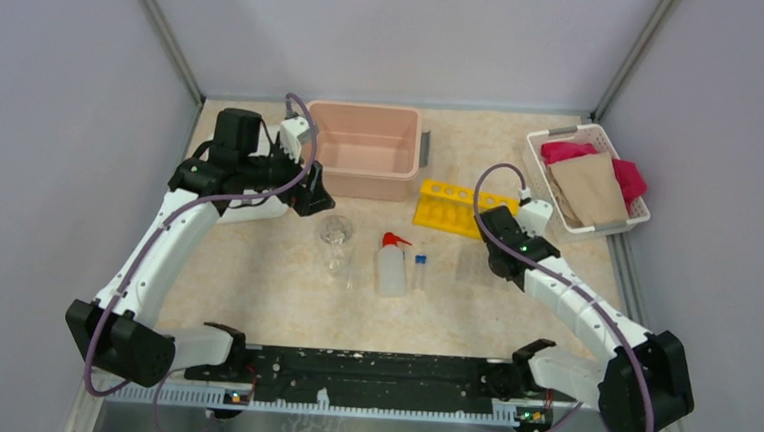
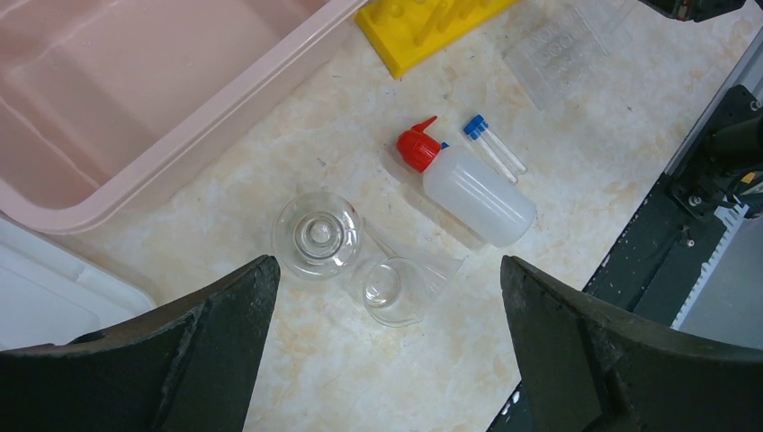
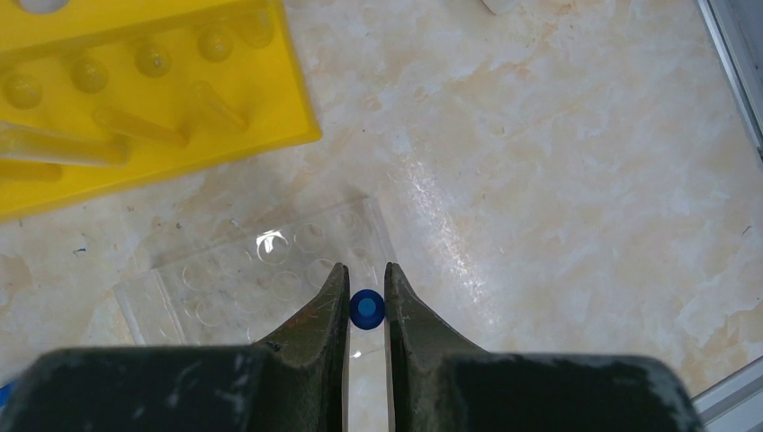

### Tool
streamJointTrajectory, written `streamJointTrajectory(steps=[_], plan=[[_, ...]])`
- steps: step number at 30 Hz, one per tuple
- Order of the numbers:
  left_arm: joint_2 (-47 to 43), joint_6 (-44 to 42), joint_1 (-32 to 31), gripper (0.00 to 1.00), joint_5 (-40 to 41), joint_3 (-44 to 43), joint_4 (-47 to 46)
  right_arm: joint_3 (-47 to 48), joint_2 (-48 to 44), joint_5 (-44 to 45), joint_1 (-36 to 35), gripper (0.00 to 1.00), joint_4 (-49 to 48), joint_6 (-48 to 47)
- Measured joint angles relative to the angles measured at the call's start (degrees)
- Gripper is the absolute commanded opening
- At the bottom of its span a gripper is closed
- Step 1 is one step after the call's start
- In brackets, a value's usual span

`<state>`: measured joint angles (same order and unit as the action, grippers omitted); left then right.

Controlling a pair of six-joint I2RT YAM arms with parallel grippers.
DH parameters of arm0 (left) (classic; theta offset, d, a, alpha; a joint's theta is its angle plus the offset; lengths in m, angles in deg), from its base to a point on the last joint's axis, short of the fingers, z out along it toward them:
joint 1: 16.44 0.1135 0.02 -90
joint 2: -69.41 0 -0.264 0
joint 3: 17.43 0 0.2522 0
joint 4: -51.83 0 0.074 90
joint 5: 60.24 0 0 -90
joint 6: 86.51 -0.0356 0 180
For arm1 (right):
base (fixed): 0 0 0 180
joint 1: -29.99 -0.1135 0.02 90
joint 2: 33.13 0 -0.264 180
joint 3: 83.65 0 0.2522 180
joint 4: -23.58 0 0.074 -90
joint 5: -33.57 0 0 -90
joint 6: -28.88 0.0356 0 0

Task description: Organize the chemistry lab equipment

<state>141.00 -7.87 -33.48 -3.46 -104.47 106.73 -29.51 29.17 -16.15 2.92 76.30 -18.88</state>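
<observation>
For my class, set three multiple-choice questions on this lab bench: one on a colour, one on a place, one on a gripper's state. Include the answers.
1. The nozzle of the squeeze bottle is: A red; B green; C black.
2. The yellow rack lies: A inside the pink tub; B on the table beside the pink tub; C on top of the squeeze bottle.
3. The left gripper is: A shut on the squeeze bottle; B shut on the yellow rack; C wide open and empty.
Answers: 1 A, the nozzle shows red in two views; 2 B, it rests on the tabletop right of the tub; 3 C, its jaws stand far apart with nothing between them.
</observation>
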Motion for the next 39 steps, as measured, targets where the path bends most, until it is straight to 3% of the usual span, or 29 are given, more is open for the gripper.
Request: streamJointTrajectory(steps=[13, 18, 23, 27, 31, 34, 39], plan=[[0.0, 0.0, 0.0, 0.99, 0.3, 0.0, -0.2, -1.5, 1.4, -3.4, 0.2, 0.00, -1.8, 0.0], [0.0, 0.0, 0.0, 0.99, 0.5, 0.0, -0.3, -1.5, 1.8, -4.8, 0.2, 0.27, -2.2, 0.0], [0.0, 0.0, 0.0, 0.99, 0.7, 0.0, -0.3, -1.5, -1.4, -6.4, 0.2, 0.44, -2.4, -0.2], [0.0, 0.0, 0.0, 0.99, 0.7, 0.0, -0.3, -1.2, -5.0, -7.5, 0.1, 0.45, -1.7, -0.4], [0.0, 0.0, 0.0, 0.99, 0.8, 0.0, -0.2, 1.2, -5.5, -8.2, -0.8, 0.36, 0.3, -0.5], [0.0, 0.1, 0.0, 0.99, 1.0, 0.0, -0.2, 4.5, -5.6, -8.4, -3.4, 0.29, 1.2, -0.4], [0.0, 1.4, 1.2, 0.99, 1.3, 0.0, -0.3, 9.9, -2.8, -11.3, -9.3, 0.28, -0.5, -0.2]])
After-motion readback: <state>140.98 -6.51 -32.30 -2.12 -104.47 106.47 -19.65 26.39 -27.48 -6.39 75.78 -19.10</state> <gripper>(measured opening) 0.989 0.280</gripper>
